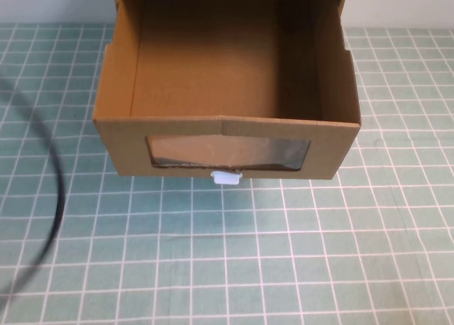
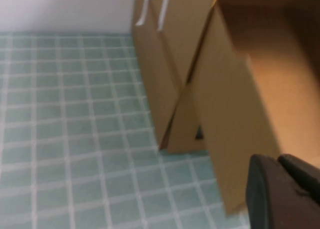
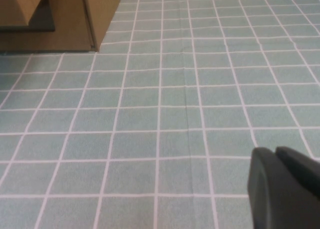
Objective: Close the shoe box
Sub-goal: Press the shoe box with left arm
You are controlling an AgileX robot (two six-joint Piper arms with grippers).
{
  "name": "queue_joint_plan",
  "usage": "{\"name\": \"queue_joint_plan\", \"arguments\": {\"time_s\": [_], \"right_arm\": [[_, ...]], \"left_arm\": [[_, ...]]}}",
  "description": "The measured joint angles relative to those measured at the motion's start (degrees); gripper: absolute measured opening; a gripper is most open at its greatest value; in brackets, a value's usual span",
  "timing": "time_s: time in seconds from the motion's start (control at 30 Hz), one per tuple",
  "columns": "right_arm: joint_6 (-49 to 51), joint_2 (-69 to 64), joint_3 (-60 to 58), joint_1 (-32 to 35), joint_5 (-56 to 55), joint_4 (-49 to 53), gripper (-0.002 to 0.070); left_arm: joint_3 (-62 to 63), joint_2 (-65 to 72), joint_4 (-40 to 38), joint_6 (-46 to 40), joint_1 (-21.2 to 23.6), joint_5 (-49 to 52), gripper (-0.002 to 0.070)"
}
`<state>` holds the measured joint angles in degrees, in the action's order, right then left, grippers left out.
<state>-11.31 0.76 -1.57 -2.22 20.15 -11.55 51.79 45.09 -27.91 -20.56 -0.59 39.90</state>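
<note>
At the far middle of the desk (image 1: 284,268), on its green gridded mat, you have the shoe box (image 1: 227,144) standing with its drawer pulled well out toward the robot, the inside bare and the clear front window (image 1: 228,153) facing you, the small white pull tab (image 1: 227,177) at the window's lower edge. Neither arm shows in the high view; only a dark cable (image 1: 57,197) curves down the robot's left side. The left wrist view puts the left gripper (image 2: 285,194) close beside the drawer's left side wall, and the right wrist view puts the right gripper (image 3: 285,186) low over bare mat, well apart from the box, which shows only at that picture's far corner. You can tell from these views that both grippers are clenched. By the look of it, closing has not begun: the step in hand is the approach. Your next move likely calls for bringing a gripper squarely against the drawer front and pushing straight back, keeping the push centred so the drawer does not skew or shove the outer sleeve along the mat
</note>
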Motion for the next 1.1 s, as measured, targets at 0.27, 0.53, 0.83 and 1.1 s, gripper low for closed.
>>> {"name": "queue_joint_plan", "arguments": {"time_s": [0.27, 0.53, 0.83, 1.1], "right_arm": [[0.0, 0.0, 0.0, 0.0, 0.0, 0.0, -0.0012], [0.0, 0.0, 0.0, 0.0, 0.0, 0.0, -0.0011], [0.0, 0.0, 0.0, 0.0, 0.0, 0.0, -0.0012], [0.0, 0.0, 0.0, 0.0, -4.1, -5.6, -0.0011]], "left_arm": [[25.6, 25.6, -7.1, -9.4, -1.1, 7.3, -0.0005], [44.6, 43.5, -7.2, -11.7, -9.4, 8.0, -0.0005], [55.4, 55.4, -7.3, -15.1, -13.7, 8.2, -0.0005], [56.3, 59.7, -7.4, -16.0, -14.0, 8.0, -0.0005]]}}
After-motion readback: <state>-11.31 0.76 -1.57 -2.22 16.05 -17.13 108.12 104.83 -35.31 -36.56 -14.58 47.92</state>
